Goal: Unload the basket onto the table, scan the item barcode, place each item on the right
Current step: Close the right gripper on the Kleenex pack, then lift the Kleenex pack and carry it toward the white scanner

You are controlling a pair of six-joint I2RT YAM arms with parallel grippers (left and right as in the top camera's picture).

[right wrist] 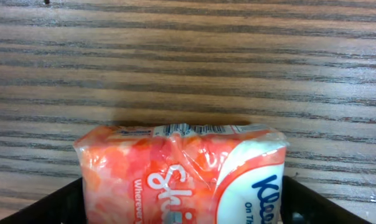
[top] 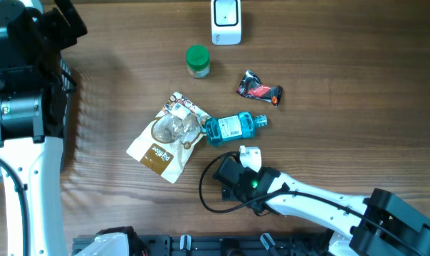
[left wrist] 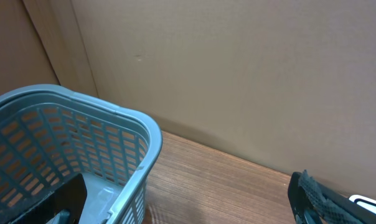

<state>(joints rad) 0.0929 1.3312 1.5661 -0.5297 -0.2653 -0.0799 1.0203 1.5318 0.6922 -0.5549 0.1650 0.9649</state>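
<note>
Orange and white, the tissue pack fills the gap between the right gripper's fingers. They flank it on both sides, but we cannot tell whether they squeeze it. We see a barcode along its far edge. Overhead, the pack is just below the blue bottle and well apart from the white scanner. Our left gripper hangs wide apart over a basket, holding nothing.

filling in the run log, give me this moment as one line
left hand open by blue-grey plastic basket | right hand around orange-and-white plastic-wrapped tissue pack, grip unclear | scan not yet done
</note>
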